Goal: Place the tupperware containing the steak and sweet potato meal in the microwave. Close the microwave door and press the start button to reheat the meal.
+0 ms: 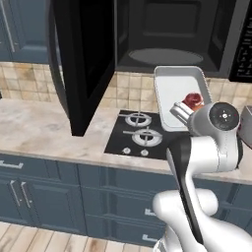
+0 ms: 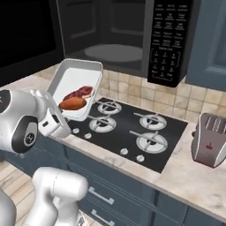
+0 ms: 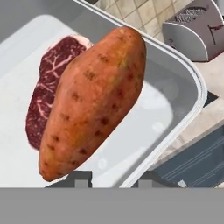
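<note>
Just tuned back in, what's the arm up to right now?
The pincer grips the near rim of the tupperware and holds it tilted in the air over the stove, with the steak and sweet potato inside. Above, the microwave is empty and the microwave door is swung open.

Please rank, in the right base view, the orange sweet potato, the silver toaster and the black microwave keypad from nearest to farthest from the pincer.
1. Orange sweet potato, in the tray by the pincer.
2. Black microwave keypad, above the stove.
3. Silver toaster, far right.
</note>
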